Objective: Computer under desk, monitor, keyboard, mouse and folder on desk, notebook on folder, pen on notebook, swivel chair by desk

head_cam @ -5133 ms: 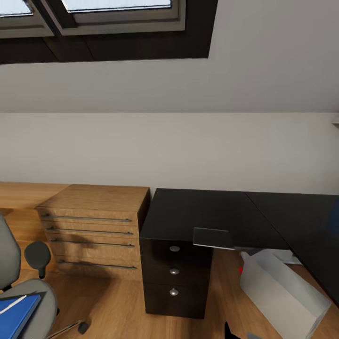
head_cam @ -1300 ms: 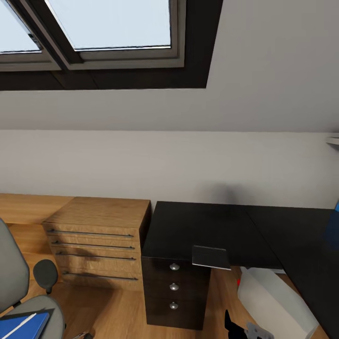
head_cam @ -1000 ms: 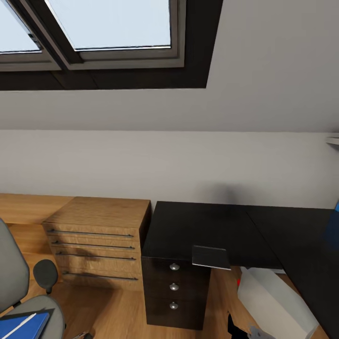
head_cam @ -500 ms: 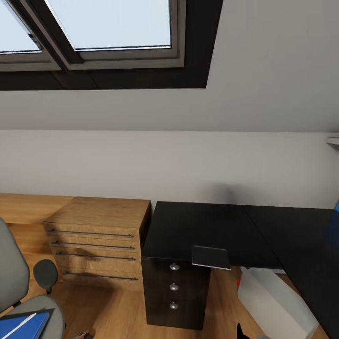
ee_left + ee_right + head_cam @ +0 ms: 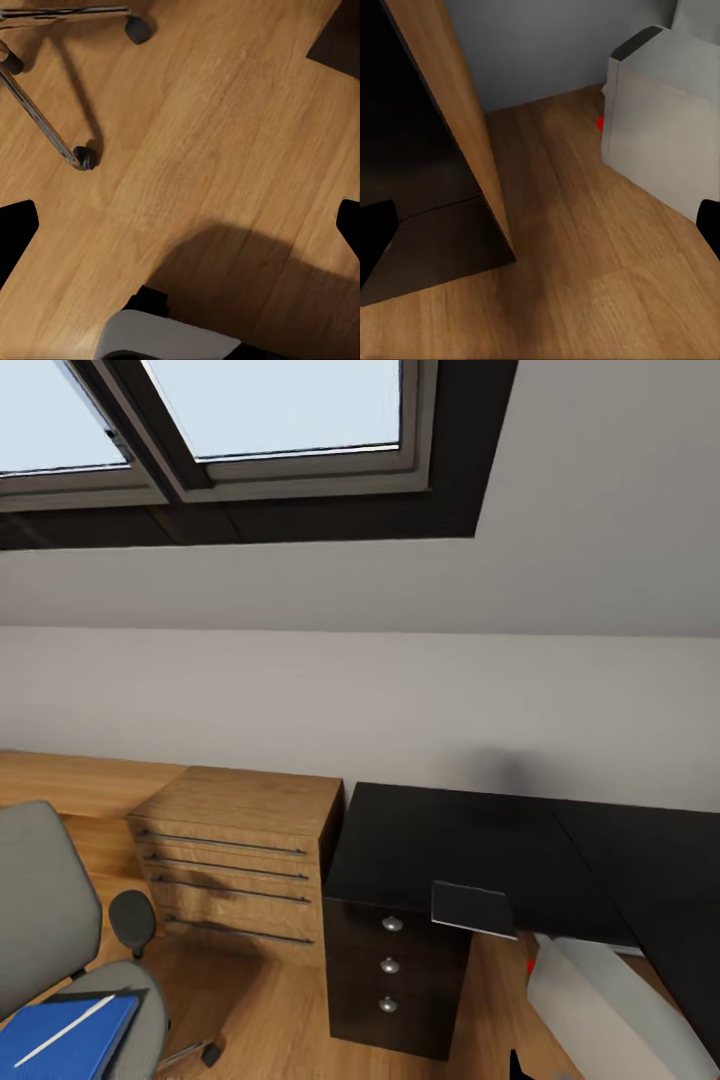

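The grey swivel chair [image 5: 45, 920] stands at the lower left of the head view. On its seat lies the blue folder [image 5: 70, 1040] with a thin white pen [image 5: 65, 1028] on top. The black desk [image 5: 470, 840] fills the middle and right; a dark flat slab [image 5: 472, 908] overhangs its front edge. Beneath the desk stands the grey computer tower [image 5: 610, 1010], which the right wrist view also catches as the computer tower [image 5: 667, 127]. My left gripper [image 5: 180, 225] hangs open over the floor by the chair's casters [image 5: 84, 157]. My right gripper [image 5: 540, 232] is open, low, near the tower.
A wooden chest of drawers [image 5: 235, 855] stands against the wall left of the desk's black drawer unit [image 5: 395, 980]. A skylight [image 5: 260, 420] sits in the sloped ceiling. Wooden floor [image 5: 210, 135] lies between chair and desk; my base [image 5: 172, 337] is below the left gripper.
The whole head picture has shifted right and slightly up, so the camera has turned left; more of the chair and folder shows. The black tip of my right arm sank toward the bottom edge.
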Tool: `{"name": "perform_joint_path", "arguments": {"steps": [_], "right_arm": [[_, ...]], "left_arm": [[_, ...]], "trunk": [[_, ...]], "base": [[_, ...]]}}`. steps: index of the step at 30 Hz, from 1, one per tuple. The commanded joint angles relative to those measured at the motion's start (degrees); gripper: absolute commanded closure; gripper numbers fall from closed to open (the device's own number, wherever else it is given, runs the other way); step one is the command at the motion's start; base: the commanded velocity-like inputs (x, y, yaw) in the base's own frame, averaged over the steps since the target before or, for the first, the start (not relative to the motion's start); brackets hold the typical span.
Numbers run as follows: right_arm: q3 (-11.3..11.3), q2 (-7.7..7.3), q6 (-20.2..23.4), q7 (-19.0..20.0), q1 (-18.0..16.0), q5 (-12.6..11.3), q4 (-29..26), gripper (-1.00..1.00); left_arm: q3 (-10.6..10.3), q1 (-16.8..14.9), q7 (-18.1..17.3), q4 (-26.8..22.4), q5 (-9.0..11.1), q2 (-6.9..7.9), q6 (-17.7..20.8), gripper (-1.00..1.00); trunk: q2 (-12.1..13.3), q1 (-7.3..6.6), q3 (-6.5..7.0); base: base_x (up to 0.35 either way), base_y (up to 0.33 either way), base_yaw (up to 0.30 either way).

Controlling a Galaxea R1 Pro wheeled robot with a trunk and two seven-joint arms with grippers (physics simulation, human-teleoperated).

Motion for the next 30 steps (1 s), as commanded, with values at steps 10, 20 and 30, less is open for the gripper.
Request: {"name": "perform_joint_path", "arguments": {"steps": [10,20,30], "right_arm": [[3.2,0.0,-0.2,0.2,0.0,3.6,0.2,-1.0],[3.7,0.11,-0.2,0.2,0.0,4.1,0.3,-1.0],[3.7,0.0,-0.2,0.2,0.0,4.1,0.3,-1.0]], "left_arm": [[-0.5,-0.1,-1.5,1.8,0.4,0.0,-0.3,-1.0],[-0.5,-0.1,-1.6,1.8,0.3,-0.01,-0.3,-1.0],[-0.5,-0.1,-1.6,1.8,0.3,-0.03,-0.3,-1.0]], "trunk": [[-0.1,0.0,-0.79],[-0.1,0.0,-1.5],[-0.1,0.0,-2.21]], "base": [[-0.021,0.051,0.173],[-0.141,0.143,0.173],[-0.009,0.004,0.173]]}}
